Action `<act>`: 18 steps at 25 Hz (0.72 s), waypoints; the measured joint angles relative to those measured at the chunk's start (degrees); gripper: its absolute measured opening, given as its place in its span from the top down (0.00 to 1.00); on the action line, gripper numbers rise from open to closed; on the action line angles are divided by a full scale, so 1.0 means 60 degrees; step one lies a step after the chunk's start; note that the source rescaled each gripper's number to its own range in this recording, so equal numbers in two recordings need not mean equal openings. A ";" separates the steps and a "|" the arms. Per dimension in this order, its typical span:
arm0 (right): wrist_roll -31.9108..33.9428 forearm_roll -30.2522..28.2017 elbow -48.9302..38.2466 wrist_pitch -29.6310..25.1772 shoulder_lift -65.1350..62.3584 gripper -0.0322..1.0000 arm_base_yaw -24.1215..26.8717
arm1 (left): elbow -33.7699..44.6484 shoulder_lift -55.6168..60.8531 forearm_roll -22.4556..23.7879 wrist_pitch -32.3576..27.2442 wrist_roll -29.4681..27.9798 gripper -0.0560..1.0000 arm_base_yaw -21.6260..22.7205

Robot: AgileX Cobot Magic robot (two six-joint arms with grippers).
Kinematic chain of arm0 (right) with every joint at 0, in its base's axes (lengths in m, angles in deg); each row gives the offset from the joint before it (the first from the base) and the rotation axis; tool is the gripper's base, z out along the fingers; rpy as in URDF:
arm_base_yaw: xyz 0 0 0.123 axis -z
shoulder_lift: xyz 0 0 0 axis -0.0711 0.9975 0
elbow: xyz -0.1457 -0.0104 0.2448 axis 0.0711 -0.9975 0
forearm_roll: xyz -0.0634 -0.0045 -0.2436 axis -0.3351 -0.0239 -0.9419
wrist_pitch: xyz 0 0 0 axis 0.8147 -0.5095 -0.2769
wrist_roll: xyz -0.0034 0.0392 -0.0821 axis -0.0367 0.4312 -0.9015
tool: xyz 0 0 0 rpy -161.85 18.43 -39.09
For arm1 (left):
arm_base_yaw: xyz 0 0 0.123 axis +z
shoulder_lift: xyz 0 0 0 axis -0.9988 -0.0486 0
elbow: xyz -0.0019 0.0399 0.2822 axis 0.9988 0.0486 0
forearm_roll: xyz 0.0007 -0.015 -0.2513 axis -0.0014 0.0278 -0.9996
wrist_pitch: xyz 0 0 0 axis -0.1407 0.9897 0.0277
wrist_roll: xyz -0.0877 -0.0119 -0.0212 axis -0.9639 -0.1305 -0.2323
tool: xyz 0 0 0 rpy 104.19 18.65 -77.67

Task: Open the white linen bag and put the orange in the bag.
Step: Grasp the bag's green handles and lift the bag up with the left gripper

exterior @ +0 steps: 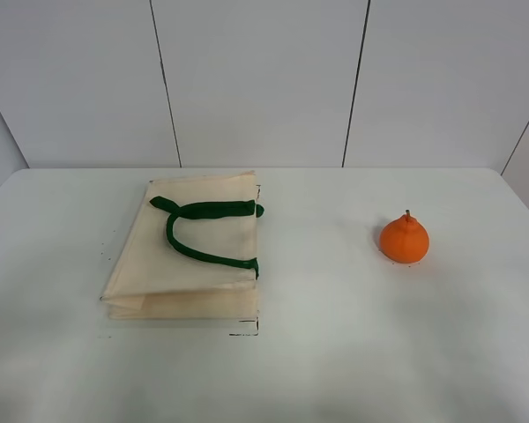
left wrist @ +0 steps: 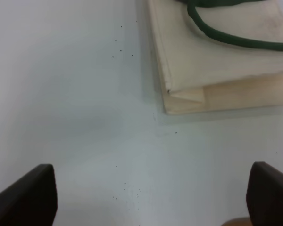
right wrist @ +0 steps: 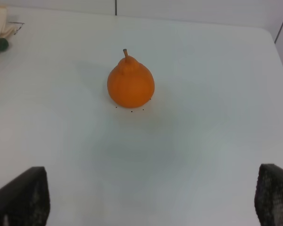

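Left gripper [left wrist: 146,197]: jaws released, wide apart, empty, over bare table [exterior: 335,352] near a corner of the bag [exterior: 207,282]. Right gripper [right wrist: 147,197]: jaws released, empty, facing the orange [right wrist: 130,84]. Bag lies flat, closed, table's left half, green handles [exterior: 203,210] on top. Orange upright on the right, well apart from bag

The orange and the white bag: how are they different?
The orange is round and bright orange; the white linen bag is flat, folded and cream with green handles. The orange is much smaller than the bag. Both rest on the white table.
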 joint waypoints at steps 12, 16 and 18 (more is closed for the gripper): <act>0.0000 0.0000 0.0000 0.0000 0.0000 0.00 0.0000 | -0.0140 -0.0084 0.0000 0.0016 0.0000 0.02 0.0000; 0.0000 0.0000 0.0000 0.0000 0.0000 0.00 0.0000 | -0.0760 -0.1471 0.0000 -0.0031 -0.0009 0.00 0.0000; 0.0000 0.0000 0.0000 0.0000 0.0000 0.00 0.0000 | -0.1185 -0.2644 0.0000 0.0037 -0.0009 0.00 0.0000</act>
